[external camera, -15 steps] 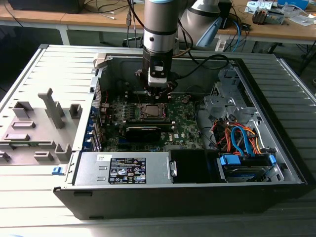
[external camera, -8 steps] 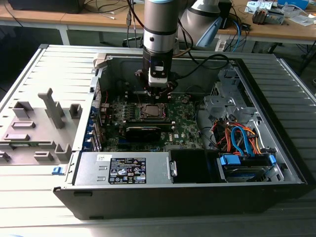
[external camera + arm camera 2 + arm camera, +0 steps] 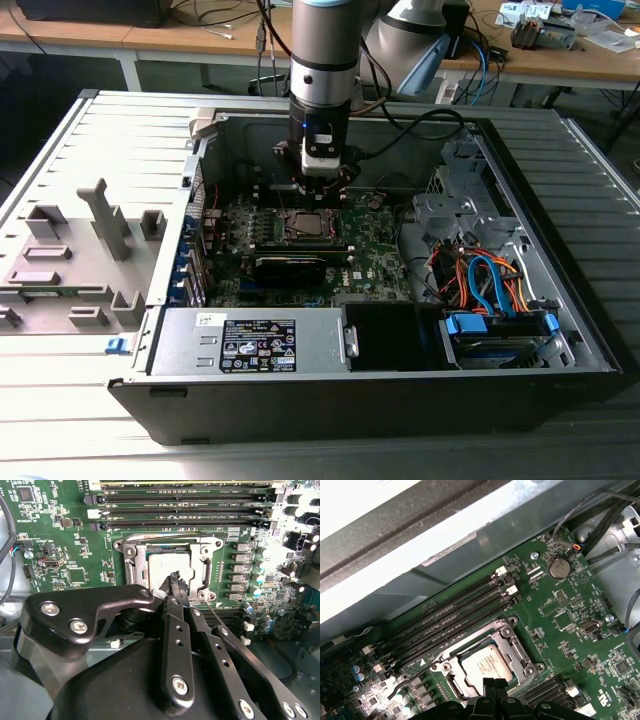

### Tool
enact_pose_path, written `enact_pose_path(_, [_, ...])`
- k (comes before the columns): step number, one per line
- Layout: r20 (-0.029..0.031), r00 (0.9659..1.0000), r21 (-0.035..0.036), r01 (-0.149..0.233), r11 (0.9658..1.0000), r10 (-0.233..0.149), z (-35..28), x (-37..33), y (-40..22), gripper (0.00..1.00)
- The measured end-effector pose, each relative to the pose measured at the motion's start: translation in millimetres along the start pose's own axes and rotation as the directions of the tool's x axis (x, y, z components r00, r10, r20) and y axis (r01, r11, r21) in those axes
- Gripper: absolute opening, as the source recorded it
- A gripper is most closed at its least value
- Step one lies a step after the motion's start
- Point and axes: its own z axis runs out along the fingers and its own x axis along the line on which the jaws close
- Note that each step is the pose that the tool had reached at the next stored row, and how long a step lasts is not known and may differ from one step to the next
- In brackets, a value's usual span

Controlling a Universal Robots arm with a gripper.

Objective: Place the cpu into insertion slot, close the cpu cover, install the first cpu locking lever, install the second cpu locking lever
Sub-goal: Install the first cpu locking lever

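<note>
The cpu, a small silvery-grey square, lies in the insertion slot on the green board. The cpu cover, a silver frame, lies flat over it, with the chip showing through its window. My gripper hangs just above the socket's edge, its black fingertips pressed together. A thin wire lever sticks out from the socket corner beside the fingertips. Another thin rod runs along the socket's far side. Whether the fingers touch a lever is hidden.
The board sits inside an open computer case. Long black memory slots run beside the socket. A black card, a power supply and a bundle of orange and blue cables lie nearby. Grey fixtures stand on the exterior view's left.
</note>
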Motion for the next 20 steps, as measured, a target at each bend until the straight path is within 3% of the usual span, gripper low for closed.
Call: enact_pose_path(20, [0.0016, 0.9996, -0.0006, 0.029, 0.9996, -0.029, 0.0, 0.0, 0.0, 0.11])
